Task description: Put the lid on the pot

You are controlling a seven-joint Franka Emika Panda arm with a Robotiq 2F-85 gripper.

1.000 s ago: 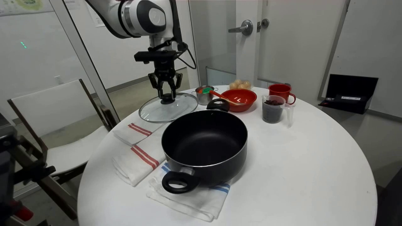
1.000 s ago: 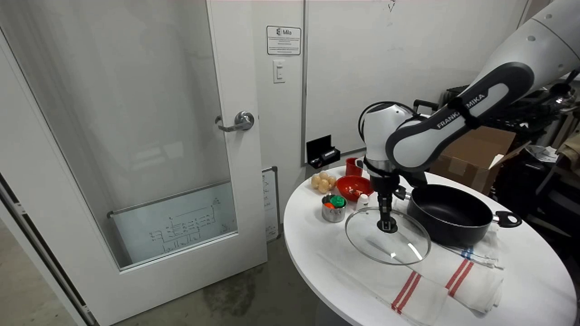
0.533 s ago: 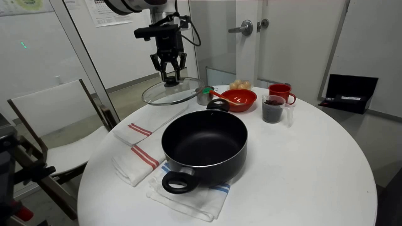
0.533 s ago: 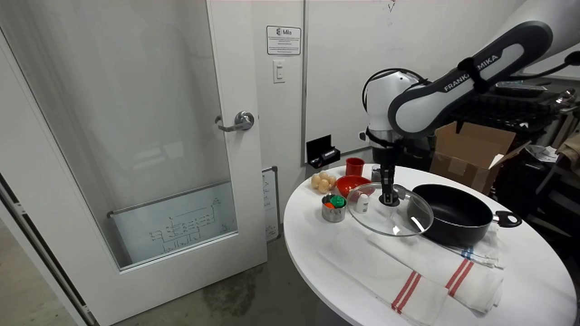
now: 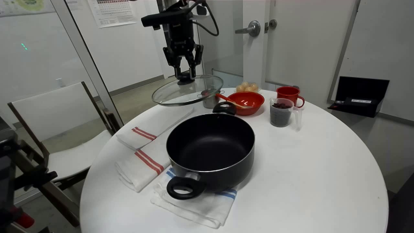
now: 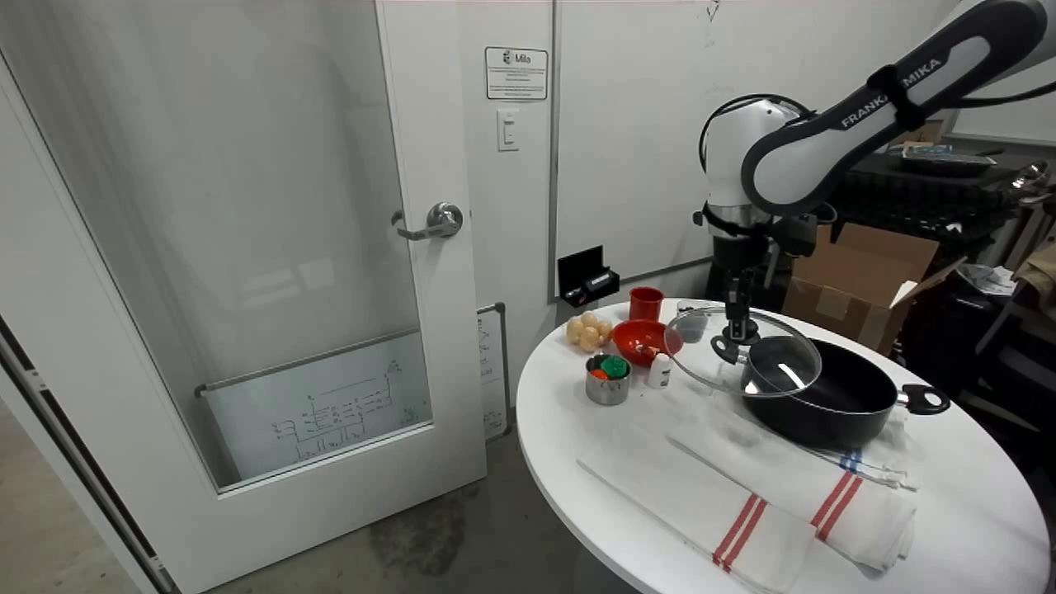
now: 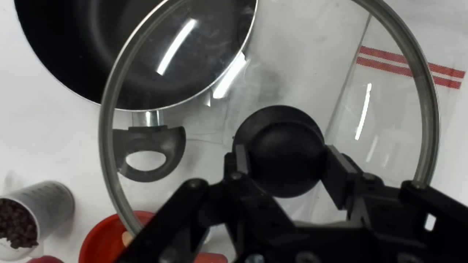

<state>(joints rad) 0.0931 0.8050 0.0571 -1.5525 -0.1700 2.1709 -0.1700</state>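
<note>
While the gripper (image 5: 185,75) pinches the glass lid (image 5: 188,93) by its knob (image 5: 186,82), the lid hangs in the air, off the middle of the pot (image 5: 210,149). This looks like the carrying part; next, the lid should go across and come down flat.

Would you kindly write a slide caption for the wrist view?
Gripper holding the glass lid by its black knob, the open pot partly visible through the lid.

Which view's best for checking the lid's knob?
Wrist view. The knob shows large from above, held in the tool, its round outline mostly visible. Both exterior views show it only small, partly covered by the tool.
</note>
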